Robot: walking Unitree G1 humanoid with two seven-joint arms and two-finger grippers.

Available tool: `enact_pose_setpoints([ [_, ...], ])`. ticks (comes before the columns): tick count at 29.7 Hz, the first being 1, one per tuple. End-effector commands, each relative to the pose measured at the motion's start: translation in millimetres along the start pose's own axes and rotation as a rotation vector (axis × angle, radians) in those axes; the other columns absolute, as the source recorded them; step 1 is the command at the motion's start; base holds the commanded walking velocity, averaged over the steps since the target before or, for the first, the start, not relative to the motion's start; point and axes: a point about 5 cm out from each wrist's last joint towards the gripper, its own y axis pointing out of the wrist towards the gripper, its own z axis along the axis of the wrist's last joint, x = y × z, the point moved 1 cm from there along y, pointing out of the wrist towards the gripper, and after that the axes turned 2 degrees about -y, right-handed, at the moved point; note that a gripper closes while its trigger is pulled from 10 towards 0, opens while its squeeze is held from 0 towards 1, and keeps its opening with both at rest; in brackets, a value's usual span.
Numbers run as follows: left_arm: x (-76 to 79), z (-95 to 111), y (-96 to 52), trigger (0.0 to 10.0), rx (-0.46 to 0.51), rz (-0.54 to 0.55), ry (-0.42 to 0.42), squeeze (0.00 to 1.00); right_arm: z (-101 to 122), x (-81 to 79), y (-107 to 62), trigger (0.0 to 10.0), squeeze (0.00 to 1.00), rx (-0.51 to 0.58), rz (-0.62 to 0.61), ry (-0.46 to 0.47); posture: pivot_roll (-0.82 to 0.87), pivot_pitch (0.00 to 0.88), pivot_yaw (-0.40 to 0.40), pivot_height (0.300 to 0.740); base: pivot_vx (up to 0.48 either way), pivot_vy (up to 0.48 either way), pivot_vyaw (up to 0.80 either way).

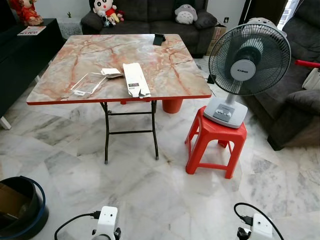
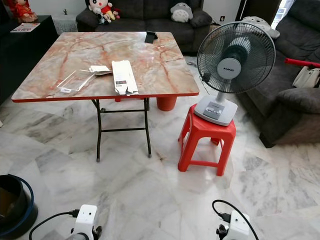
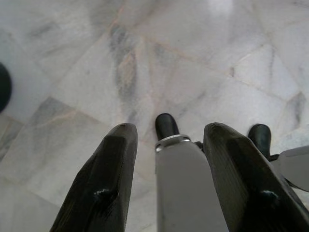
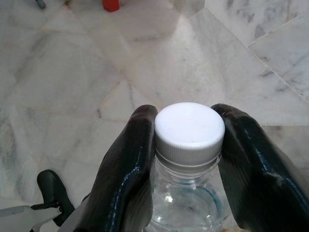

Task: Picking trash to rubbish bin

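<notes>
My right gripper point(image 4: 186, 113) is shut on a clear plastic bottle point(image 4: 187, 195) with a white cap point(image 4: 189, 124), held low over the marble floor. My left gripper point(image 3: 170, 130) hangs open above the floor, nothing between its fingers. On the marble-topped folding table point(image 1: 165, 75) ahead lie a flat white carton point(image 1: 136, 79), a clear plastic pack point(image 1: 89, 83) and a small white paper point(image 1: 112, 72), all near the front edge. A dark round bin point(image 1: 20, 207) with a blue rim stands on the floor at my near left.
A white fan point(image 1: 247, 62) sits on a red plastic stool point(image 1: 216, 142) right of the table. Dark sofas stand behind the table and along the right wall point(image 1: 295, 100). A small black object point(image 1: 159, 39) lies at the table's far edge. A black cabinet point(image 1: 20, 55) lines the left.
</notes>
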Motion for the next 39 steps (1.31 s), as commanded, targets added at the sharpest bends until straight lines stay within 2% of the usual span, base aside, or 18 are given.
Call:
enact_pose_setpoints([
  [1, 2.8, 6.1, 1.3, 10.0, 0.007, -0.012, 0.02, 0.0, 8.7, 1.2, 1.5, 10.0, 0.0, 0.029, -0.005, 0.009, -0.09, 0.0, -0.026, 0.74, 0.0, 0.0, 0.0],
  [9, 6.7, 6.1, 1.4, 10.0, 0.004, -0.015, -0.004, 0.0, 8.4, 5.3, 1.4, 10.0, 0.0, 0.021, -0.043, 0.013, -0.07, 0.0, -0.038, 0.74, 0.0, 0.0, 0.7],
  [18, 1.3, -5.4, -1.0, 10.0, -0.013, -0.002, -0.024, 0.0, 4.8, 2.5, 1.1, 10.0, 0.0, 0.006, -0.043, 0.004, -0.07, 0.0, -0.04, 0.74, 0.0, 0.0, 0.8],
  [39, 3.7, -0.8, -0.1, 10.0, -0.003, -0.003, -0.032, 0.0, 3.5, 5.8, 0.7, 10.0, 0.0, -0.001, -0.057, -0.002, -0.07, 0.034, -0.047, 0.74, 0.0, 0.0, 0.8],
])
